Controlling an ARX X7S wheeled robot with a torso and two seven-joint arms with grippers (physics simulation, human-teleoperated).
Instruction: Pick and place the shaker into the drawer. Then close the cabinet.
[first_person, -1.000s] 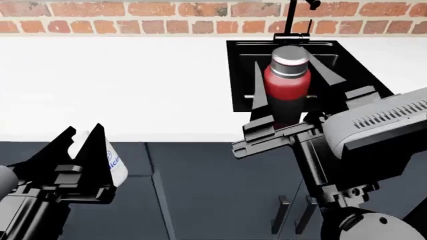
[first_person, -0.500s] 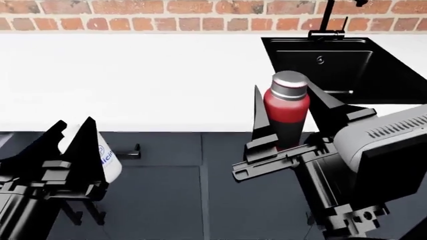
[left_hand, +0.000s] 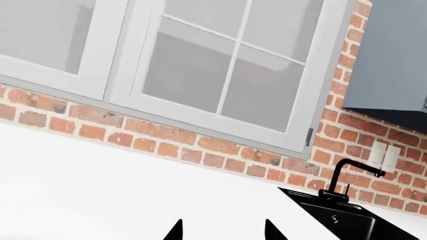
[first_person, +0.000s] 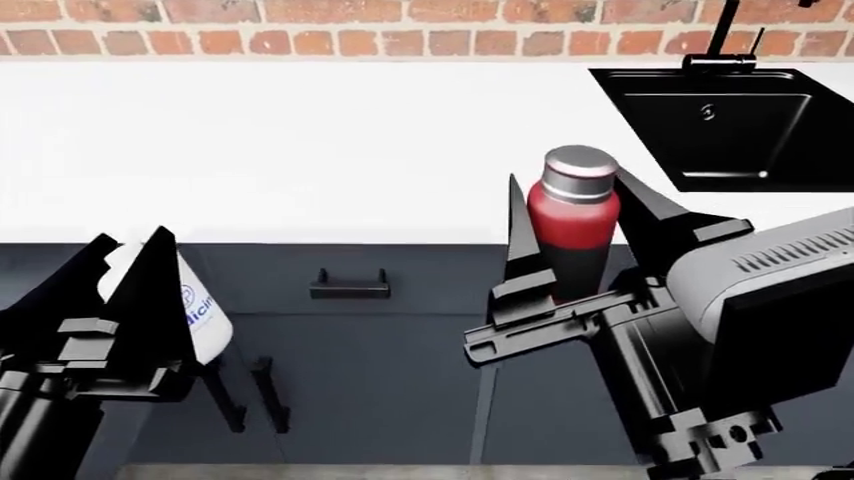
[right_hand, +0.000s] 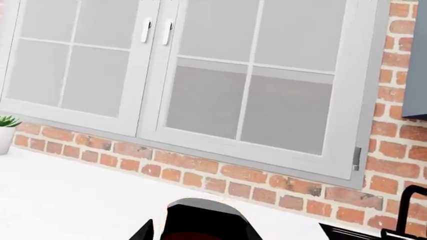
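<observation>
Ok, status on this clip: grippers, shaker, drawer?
Right gripper shut on red metal-capped shaker bottle. Left gripper shut on white labelled container. Slate blue-grey cabinet fronts look closed; no open drawer visible.

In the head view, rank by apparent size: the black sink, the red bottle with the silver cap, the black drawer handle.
1. Black rectangular sink basin, partly cut off by the frame edge.
2. Red bottle with the silver cap, though it sits nearer the camera, which flatters it.
3. Short black bar drawer handle, clearly smallest.
</observation>
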